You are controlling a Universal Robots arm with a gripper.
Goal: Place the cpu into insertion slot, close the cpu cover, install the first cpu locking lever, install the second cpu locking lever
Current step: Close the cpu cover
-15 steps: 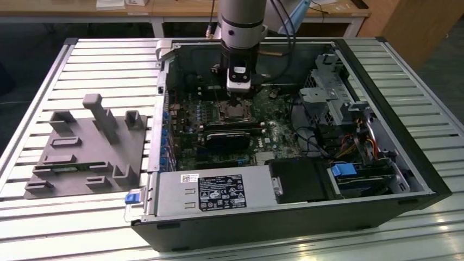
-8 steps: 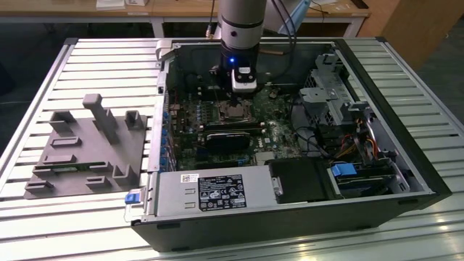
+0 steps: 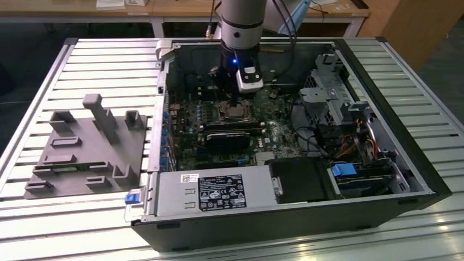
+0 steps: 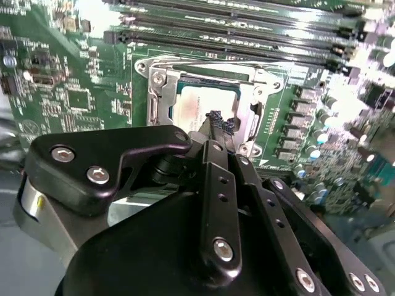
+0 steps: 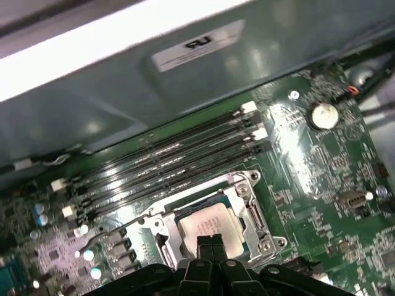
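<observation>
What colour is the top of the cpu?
Dull silver-grey metal. The cpu shows best in the first wrist view.

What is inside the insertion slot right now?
The cpu sits inside, with the cpu cover framing it. The gripper hides one edge; whatever lies under the cpu is covered.

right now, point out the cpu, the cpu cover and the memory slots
cpu [image 5: 207, 223], first wrist view, middle of its silver top
cpu cover [image 5: 245, 198], first wrist view, frame's side bar
memory slots [image 5: 166, 161], first wrist view, mid-length
</observation>
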